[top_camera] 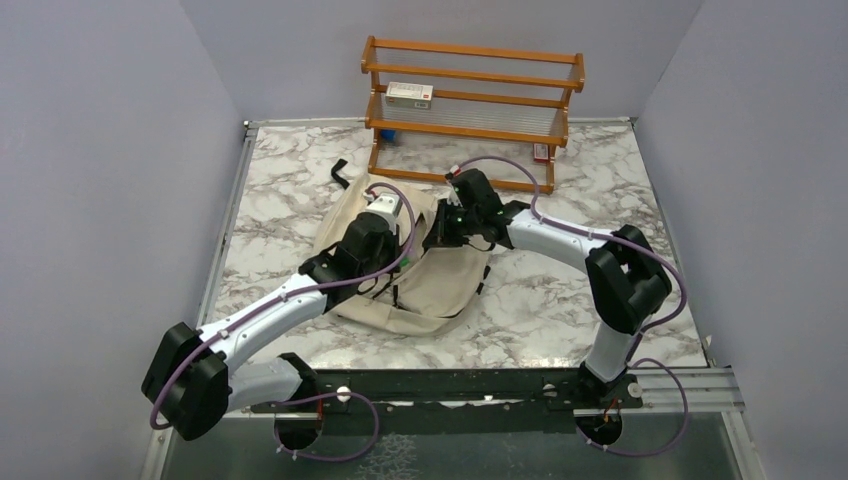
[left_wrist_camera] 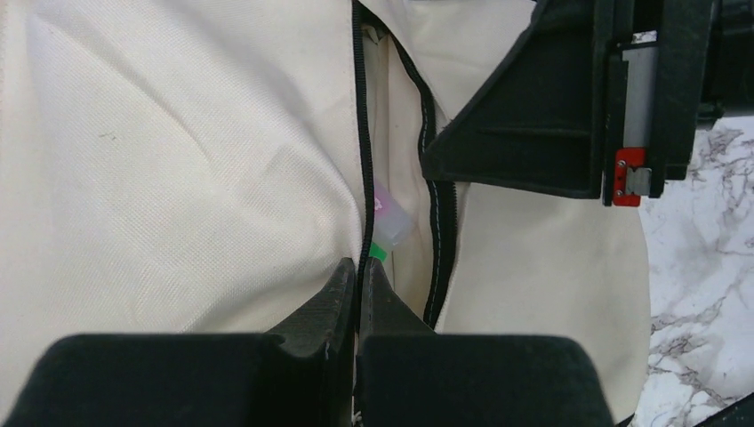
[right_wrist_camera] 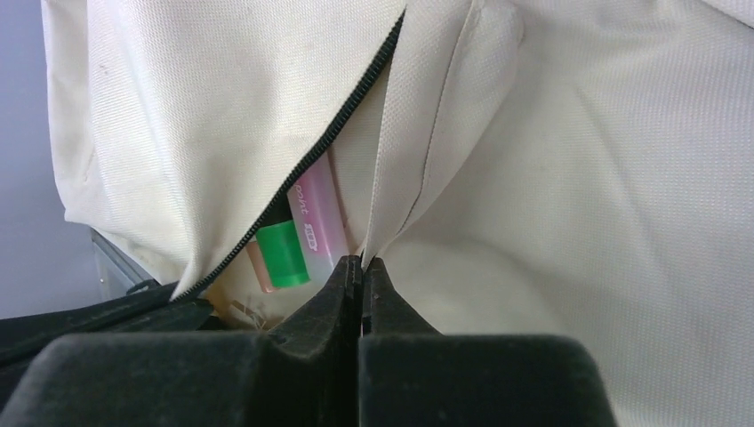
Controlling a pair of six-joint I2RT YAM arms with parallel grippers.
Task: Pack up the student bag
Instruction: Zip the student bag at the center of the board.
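Marble worktop (top_camera: 560, 290), student bag (top_camera: 440, 290) lying flat in the middle. Our left hand (left_wrist_camera: 358, 285) is clenched on the zipper edge (left_wrist_camera: 363, 178), our right hand (right_wrist_camera: 362, 276) pinches the facing flap (right_wrist_camera: 418, 133). We reckon uneven tugging could slip the canvas free and drop the opening closed.

one student bag (top_camera: 440, 292), one wooden rack (top_camera: 466, 131)
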